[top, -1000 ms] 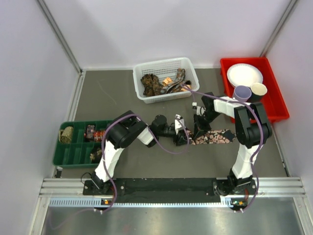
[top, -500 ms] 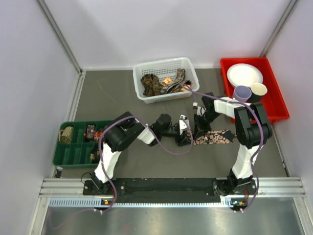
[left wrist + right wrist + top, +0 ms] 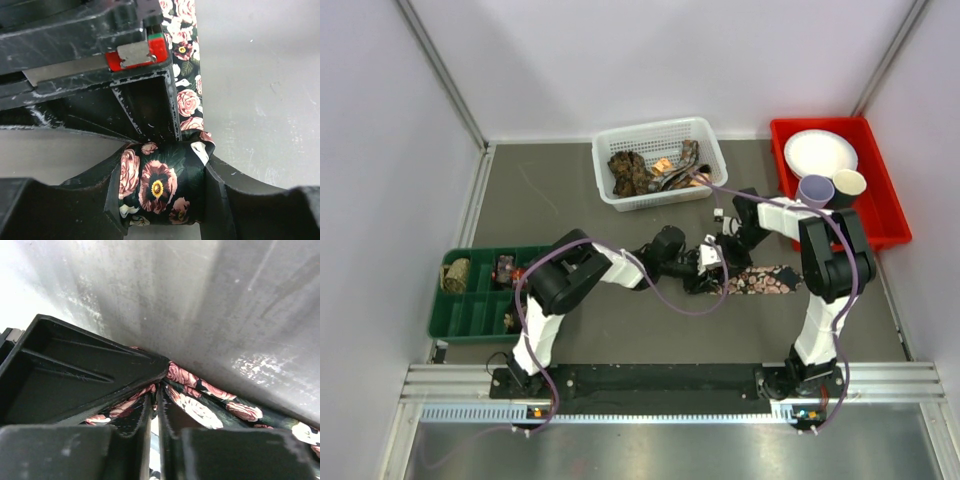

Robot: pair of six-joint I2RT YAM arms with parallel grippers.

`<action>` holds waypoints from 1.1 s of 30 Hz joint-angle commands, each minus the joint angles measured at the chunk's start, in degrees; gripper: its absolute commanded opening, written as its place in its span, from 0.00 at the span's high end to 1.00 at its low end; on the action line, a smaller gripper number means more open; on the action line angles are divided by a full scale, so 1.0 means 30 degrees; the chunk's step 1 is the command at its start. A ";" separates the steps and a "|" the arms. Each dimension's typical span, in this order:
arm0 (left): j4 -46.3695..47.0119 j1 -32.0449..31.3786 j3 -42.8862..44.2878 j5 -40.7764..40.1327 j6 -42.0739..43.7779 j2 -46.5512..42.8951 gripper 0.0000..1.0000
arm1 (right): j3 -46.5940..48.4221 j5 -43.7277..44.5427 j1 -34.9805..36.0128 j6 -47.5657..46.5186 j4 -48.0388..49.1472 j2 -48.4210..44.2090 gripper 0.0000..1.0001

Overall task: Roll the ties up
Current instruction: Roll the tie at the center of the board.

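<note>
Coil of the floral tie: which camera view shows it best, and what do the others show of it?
Left wrist: the coil fills the frame between the left gripper's fingers, rose print sharp. The top view shows only the tie's flat tail; the coil is hidden. The right wrist shows just pinched folds of tie.

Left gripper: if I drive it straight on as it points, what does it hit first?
The right gripper, just beyond the floral tie roll held in the left gripper; the gap looks tiny, though depth is unclear.
</note>
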 commanded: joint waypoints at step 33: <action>-1.5470 -0.0618 0.2166 -0.4602 0.3585 0.2077 0.92 | -0.0809 -0.3512 -0.1690 -0.3535 0.0753 -0.0794 1.00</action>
